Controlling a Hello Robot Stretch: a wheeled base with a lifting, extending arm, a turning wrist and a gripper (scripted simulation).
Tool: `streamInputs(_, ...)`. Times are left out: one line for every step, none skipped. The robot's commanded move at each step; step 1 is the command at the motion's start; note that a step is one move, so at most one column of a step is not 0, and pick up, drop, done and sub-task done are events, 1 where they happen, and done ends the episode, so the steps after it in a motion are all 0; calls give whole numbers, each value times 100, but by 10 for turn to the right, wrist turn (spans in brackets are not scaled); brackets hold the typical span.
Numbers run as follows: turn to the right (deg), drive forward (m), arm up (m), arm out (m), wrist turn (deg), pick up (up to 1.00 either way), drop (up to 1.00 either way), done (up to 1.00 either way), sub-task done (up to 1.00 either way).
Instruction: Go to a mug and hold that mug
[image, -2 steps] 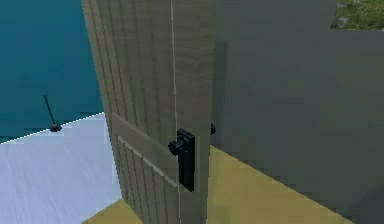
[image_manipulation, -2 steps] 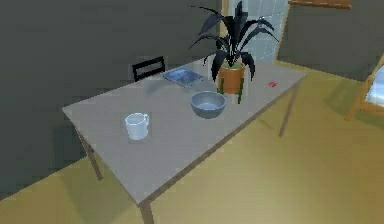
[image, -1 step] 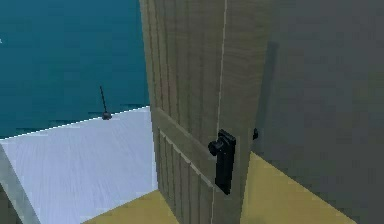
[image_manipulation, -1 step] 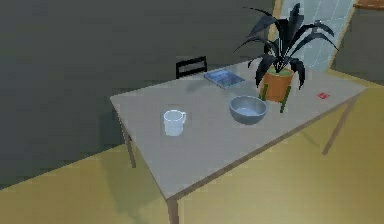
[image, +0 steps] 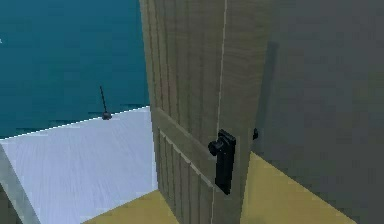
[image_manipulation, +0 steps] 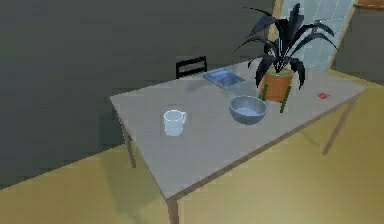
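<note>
The approach is the step in hand: the white mug (image_manipulation: 175, 122) stands upright on the grey desk (image_manipulation: 205, 165), left of the grey bowl (image_manipulation: 248, 109) in the arm side view and apart from it, while the forward view faces a wooden door (image: 195, 90). I judge the next move calls for driving the base until the arm lines up with the mug, then lifting and reaching out. Whether the tool is spread or pressed together, I cannot tell.

Flat even light; tabletop (image_manipulation: 210, 150) bright, wall (image_manipulation: 70, 60) behind dim; shadows soft.
</note>
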Motion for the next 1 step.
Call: streamInputs(0, 0, 32, 0, 0, 0, 0, 0, 0)
